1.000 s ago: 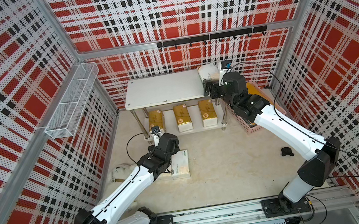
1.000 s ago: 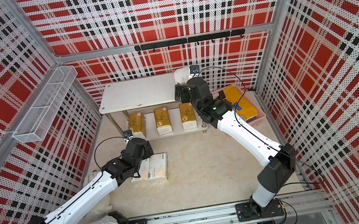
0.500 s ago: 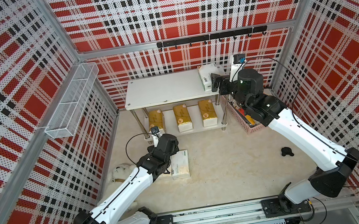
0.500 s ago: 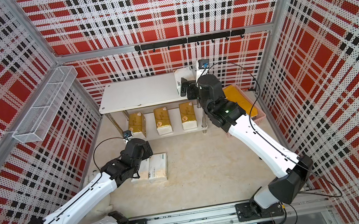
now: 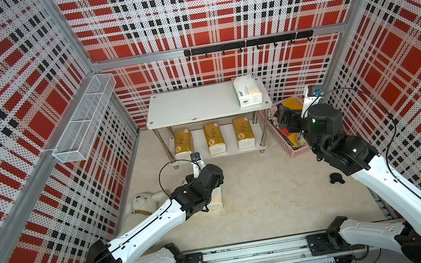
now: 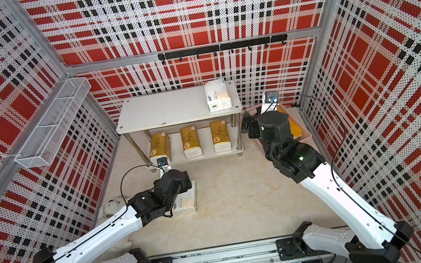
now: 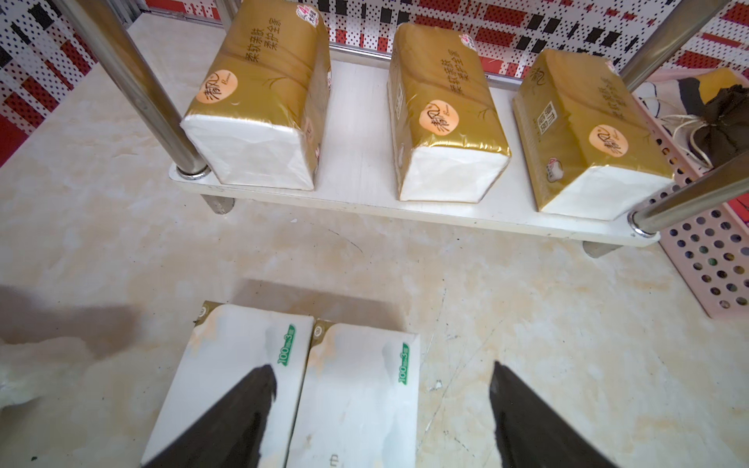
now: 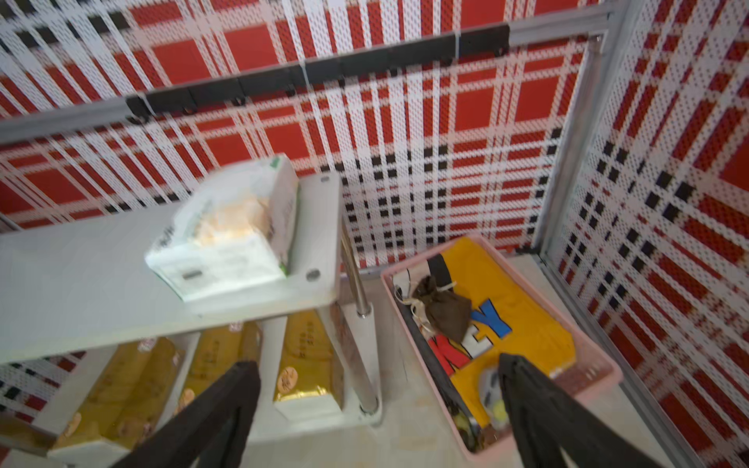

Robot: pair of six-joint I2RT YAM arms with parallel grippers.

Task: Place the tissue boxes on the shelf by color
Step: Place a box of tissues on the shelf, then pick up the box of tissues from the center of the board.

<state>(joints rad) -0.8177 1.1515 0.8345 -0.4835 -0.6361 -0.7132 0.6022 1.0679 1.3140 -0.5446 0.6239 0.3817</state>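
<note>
The shelf [image 5: 199,102] stands at the back. Three gold tissue boxes [image 7: 263,81] [image 7: 441,105] [image 7: 587,133] sit in a row on its lower board. One white tissue box [image 5: 247,91] lies at the right end of its top board, also seen in the right wrist view [image 8: 227,239]. Two white tissue boxes [image 7: 231,372] [image 7: 356,397] lie side by side on the floor in front. My left gripper [image 7: 383,368] is open low over them: one finger over the left box, the other over bare floor. My right gripper [image 8: 377,362] hangs open and empty beside the shelf's right end.
A pink basket [image 5: 278,139] of clutter stands right of the shelf, under the right gripper [image 5: 285,121]. A white plush toy [image 5: 145,201] lies by the left wall. A wire mesh basket [image 5: 83,123] hangs on that wall. A small black object [image 5: 336,177] sits on the floor at right.
My right gripper has drawn back from the shelf's top board, to the right and toward the front, leaving the white tissue box there. The left arm has hardly moved.
</note>
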